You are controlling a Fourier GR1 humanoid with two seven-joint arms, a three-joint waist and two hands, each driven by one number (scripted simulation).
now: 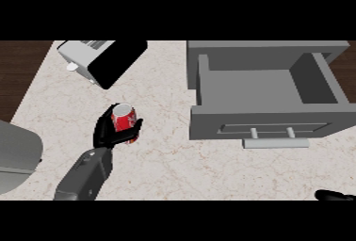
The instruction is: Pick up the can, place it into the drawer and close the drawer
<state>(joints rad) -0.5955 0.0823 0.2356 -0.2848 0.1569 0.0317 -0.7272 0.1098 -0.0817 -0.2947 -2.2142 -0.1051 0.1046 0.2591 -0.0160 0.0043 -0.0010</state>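
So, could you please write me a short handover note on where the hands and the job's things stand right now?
Left hand: curled round the red cylindrical soda can, upright on the speckled marble counter, left of the drawer.
Right hand: only a sliver shows at the lower right edge; its state cannot be told.
Grey box-shaped drawer: pulled open, nothing inside, handle facing the robot.
Done: can grasped.
Left: carry the can rightward into the drawer, release, push the drawer shut.
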